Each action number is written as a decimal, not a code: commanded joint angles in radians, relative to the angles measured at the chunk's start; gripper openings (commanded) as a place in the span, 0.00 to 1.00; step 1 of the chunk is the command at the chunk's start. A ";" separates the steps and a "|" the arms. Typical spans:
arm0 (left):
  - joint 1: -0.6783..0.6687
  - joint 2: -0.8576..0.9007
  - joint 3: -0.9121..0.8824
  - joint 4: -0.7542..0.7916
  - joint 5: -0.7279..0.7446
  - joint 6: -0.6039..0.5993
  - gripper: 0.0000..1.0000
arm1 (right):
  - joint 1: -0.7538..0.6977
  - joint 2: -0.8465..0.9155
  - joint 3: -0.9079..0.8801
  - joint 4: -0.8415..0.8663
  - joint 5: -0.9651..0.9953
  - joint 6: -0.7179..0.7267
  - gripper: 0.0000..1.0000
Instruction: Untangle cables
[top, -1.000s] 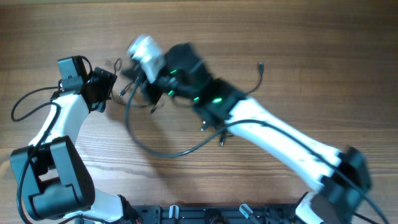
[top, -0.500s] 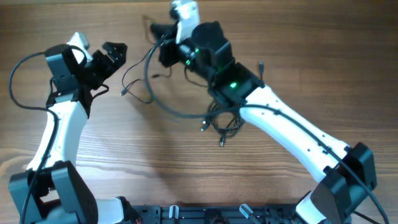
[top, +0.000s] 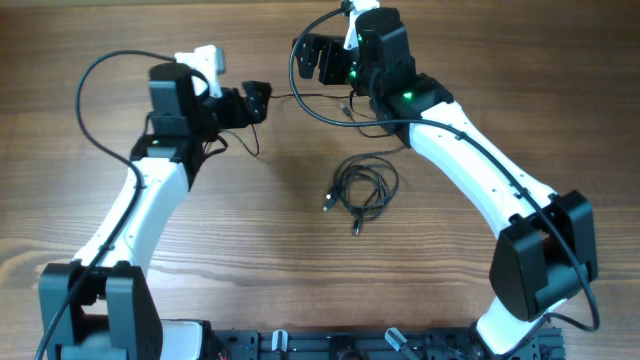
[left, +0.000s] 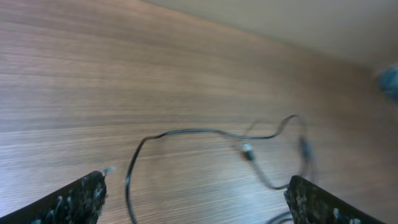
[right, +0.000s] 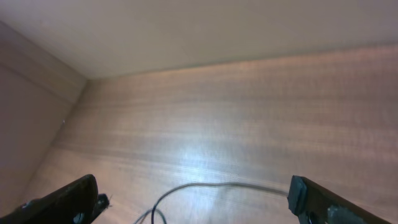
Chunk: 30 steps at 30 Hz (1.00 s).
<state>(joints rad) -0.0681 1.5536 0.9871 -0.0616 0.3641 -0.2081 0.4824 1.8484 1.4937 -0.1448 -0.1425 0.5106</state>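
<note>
A small coil of thin black cables (top: 362, 190) lies at mid-table, its metal-tipped plugs pointing to the front left. One loose cable (top: 300, 96) runs across the far side, between my two grippers. My left gripper (top: 255, 100) is open; in its wrist view that strand (left: 205, 132) lies on the wood with a metal plug (left: 247, 151), and passes low between the left fingertips (left: 81, 199). My right gripper (top: 318, 60) is open too, hovering with a strand (right: 217, 185) on the table below its gap. Neither gripper holds anything.
Thick black robot wires loop off the left arm (top: 95, 100) and beside the right wrist (top: 300, 45). A black rail (top: 330, 345) and the arm bases sit along the front edge. In the right wrist view a pale wall (right: 186, 31) borders the table's far edge.
Both arms have swung toward the far side. The right gripper has opened and let go of the loose cable, which now lies stretched on the table. The coil has stayed put.
</note>
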 joint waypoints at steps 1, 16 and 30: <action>-0.024 0.002 0.093 -0.173 -0.248 0.109 0.94 | -0.045 -0.029 -0.002 -0.066 -0.032 0.072 1.00; -0.020 0.293 0.814 -0.807 -0.177 0.247 1.00 | -0.167 -0.120 -0.002 -0.433 -0.122 0.326 1.00; -0.145 0.668 0.814 -0.602 -0.113 0.494 0.92 | -0.166 -0.120 -0.002 -0.545 -0.181 0.327 1.00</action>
<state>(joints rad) -0.1802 2.1887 1.7966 -0.6373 0.2638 0.1982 0.3126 1.7428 1.4910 -0.6853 -0.3111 0.8333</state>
